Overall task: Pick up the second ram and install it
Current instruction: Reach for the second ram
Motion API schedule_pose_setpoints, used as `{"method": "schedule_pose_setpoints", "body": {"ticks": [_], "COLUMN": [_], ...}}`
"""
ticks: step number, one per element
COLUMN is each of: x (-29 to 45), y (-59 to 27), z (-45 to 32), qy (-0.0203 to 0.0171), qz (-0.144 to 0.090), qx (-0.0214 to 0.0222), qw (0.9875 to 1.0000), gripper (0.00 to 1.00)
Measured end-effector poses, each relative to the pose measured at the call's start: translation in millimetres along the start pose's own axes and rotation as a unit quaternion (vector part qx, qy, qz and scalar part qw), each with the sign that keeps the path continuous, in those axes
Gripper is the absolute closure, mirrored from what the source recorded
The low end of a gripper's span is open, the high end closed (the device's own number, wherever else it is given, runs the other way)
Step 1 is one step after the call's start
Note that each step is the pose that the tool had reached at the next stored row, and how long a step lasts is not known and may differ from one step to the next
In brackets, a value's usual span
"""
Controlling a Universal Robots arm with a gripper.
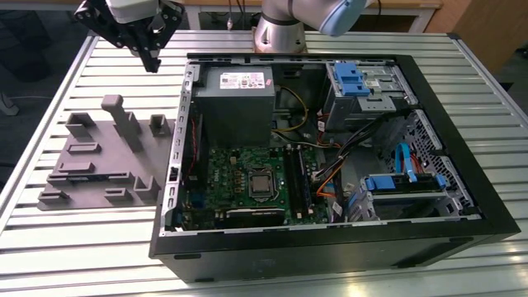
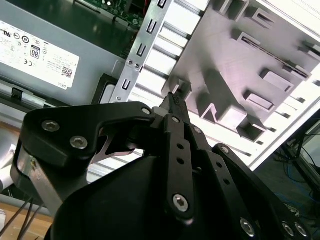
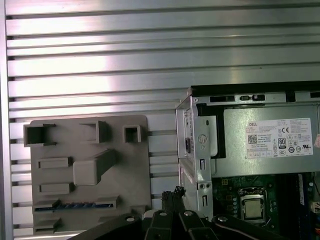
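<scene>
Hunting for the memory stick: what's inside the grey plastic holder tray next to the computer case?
The grey plastic holder tray holds one thin blue-green circuit-board stick edge-up in a slot; its lower part is hidden by the slot walls.

A: Where is the gripper [image 2: 175, 100] hanging?

B: It is hanging over the table [image 2: 162, 52], and its tips are showing just in front of a corner of the grey tray [image 2: 210, 45]. The black fingers [image 2: 178, 150] are meeting at the tips, and they are holding nothing.

A: What is standing on the tray?

B: Its raised blocks [image 2: 277, 80] are standing up from it.

A: And on the other side?

B: A slotted metal rail [image 2: 136, 52] is running beside the power supply [image 2: 75, 80], which is wearing a white label [image 2: 35, 52]. A strip of green board [image 2: 117, 12] is showing beyond it.
</scene>
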State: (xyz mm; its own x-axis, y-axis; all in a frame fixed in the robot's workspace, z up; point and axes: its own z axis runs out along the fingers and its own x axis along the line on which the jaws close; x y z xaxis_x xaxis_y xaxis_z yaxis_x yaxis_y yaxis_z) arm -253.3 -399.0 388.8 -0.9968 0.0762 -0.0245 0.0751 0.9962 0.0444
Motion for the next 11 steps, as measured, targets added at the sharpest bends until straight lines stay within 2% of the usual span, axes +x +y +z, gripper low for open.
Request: {"method": "schedule_pose_setpoints", "body": {"ticks": [11], "x": [10.7], "y": [-0.8], "z": [0.0], "qy": [0.0000], "qz": [0.000], "qx": [0.0000], "qw": [1.0000], "gripper": [0.89]}}
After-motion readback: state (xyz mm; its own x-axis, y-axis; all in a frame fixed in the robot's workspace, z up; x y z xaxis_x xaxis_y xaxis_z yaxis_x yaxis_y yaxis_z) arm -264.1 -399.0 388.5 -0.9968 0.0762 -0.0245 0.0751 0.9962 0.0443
